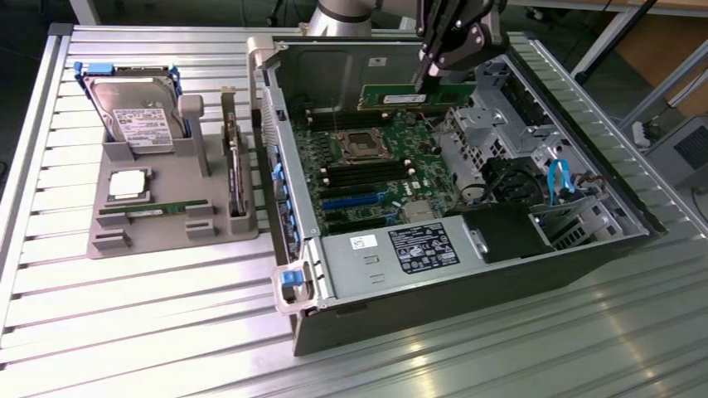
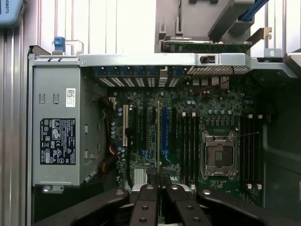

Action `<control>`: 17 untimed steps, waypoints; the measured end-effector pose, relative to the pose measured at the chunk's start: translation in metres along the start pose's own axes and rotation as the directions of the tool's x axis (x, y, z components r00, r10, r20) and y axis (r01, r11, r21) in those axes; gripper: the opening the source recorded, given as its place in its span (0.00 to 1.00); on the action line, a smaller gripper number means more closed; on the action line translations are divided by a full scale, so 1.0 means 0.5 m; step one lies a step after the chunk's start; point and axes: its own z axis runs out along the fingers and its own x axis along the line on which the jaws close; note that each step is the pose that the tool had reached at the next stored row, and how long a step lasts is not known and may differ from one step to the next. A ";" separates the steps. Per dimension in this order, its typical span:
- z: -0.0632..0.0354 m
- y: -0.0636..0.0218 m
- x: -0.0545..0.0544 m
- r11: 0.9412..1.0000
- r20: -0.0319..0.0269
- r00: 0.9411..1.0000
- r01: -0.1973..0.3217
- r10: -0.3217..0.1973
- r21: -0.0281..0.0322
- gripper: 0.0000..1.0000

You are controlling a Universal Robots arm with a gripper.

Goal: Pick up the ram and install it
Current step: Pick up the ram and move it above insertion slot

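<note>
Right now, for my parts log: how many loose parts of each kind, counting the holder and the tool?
ram: 2, one in the tool, one on the holder
hard drive: 1
processor chip: 1
expansion card: 1
Total: 5

Worktable: I am looking down on a ribbed aluminium worktable (image 1: pixel 144 332), its slats running across the exterior view.
Light: Hard light from above; I see white glare (image 1: pixel 465 356) streaking the slats nearest the camera.
Table edge: A raised metal rail (image 1: pixel 28 166) borders the exterior view's left.
Floor: Past that rail, I make out a dark floor (image 1: pixel 13 83).
Far corner: At the exterior view's upper right, a wood-coloured panel (image 1: pixel 669 50) sits behind slanting grey metal struts (image 1: pixel 603 41).
Right margin: A grey boxy unit (image 1: pixel 691 153) that I cannot identify.
Wrist view: The table slats (image 2: pixel 103 23) wash out almost to white.
</note>
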 end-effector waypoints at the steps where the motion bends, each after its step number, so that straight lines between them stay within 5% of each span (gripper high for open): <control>1: 0.000 -0.004 0.000 1.000 0.000 1.000 0.000 0.000 0.000 0.12; 8: -0.003 -0.036 0.000 1.000 0.003 1.000 0.001 -0.001 -0.004 0.12; 11: -0.003 -0.039 0.000 1.000 0.050 0.999 0.005 -0.005 -0.004 0.12; 12: -0.003 -0.039 0.000 1.000 0.076 0.997 0.007 -0.007 -0.004 0.12; 14: -0.003 -0.039 0.001 1.000 0.113 0.994 0.010 -0.010 -0.003 0.12; 17: -0.003 -0.039 0.001 1.000 0.176 0.984 0.016 -0.015 -0.002 0.12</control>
